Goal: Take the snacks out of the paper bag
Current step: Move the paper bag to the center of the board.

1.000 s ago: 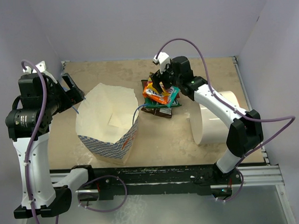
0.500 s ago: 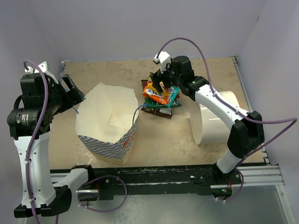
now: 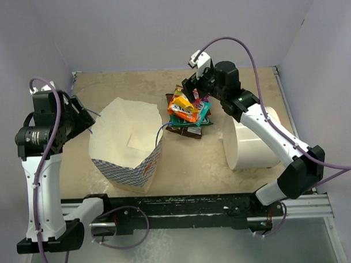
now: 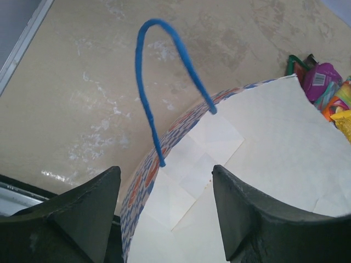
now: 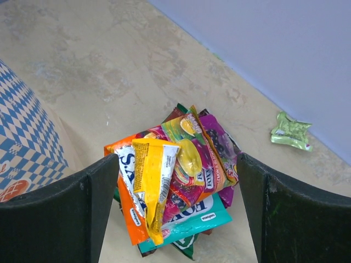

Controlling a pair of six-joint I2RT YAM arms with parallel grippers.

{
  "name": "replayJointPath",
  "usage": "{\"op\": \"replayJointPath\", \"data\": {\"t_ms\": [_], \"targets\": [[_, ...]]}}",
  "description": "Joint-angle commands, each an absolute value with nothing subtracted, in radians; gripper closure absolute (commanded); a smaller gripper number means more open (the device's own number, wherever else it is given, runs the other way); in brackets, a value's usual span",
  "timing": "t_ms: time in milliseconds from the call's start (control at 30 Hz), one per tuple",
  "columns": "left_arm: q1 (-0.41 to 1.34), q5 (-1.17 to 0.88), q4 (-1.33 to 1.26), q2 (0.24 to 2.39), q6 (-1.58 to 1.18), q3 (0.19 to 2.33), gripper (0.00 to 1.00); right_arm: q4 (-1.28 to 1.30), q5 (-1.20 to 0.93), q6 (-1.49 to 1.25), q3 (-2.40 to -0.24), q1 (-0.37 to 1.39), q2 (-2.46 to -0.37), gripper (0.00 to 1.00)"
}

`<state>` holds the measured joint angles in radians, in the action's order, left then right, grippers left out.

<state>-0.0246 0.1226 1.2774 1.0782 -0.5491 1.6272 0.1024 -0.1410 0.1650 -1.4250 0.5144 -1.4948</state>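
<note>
Plainly left hand (image 4: 164, 172) and right hand (image 5: 176, 159) gape empty, but the left sits at the blue-checked white paper bag's (image 3: 128, 170) blue string handle (image 4: 138, 60) and could snag it, toppling the bag.

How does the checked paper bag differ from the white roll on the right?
The paper bag stands upright with its mouth open upward; the white cylinder lies on its side. The bag carries a blue checked print and blue string handles; the cylinder is plain. Both are white and rest on the table.
</note>
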Motion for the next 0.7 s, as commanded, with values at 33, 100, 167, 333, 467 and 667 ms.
{"op": "replayJointPath", "data": {"t_ms": [33,100,167,333,467,667], "targets": [[-0.029,0.169,1.213,1.043,-0.67,1.533,0.3,0.046,-0.136,0.152,-1.422,0.516,-1.446,0.11],[-0.029,0.155,1.181,1.079,-0.679,1.525,0.33,0.05,-0.145,0.152,-1.42,0.515,-1.439,0.11],[-0.029,0.176,1.154,1.114,-0.679,1.521,0.41,0.052,-0.154,0.152,-1.417,0.515,-1.43,0.11],[-0.031,0.225,1.032,1.155,-0.661,1.527,0.56,0.078,-0.137,0.143,-1.404,0.516,-1.391,0.11],[-0.042,0.213,1.012,1.228,-0.656,1.577,0.65,0.093,-0.084,0.118,-1.349,0.515,-1.302,0.11],[-0.051,0.199,0.989,1.292,-0.657,1.599,0.73,0.05,-0.082,0.072,-1.256,0.516,-1.201,0.09]]}}
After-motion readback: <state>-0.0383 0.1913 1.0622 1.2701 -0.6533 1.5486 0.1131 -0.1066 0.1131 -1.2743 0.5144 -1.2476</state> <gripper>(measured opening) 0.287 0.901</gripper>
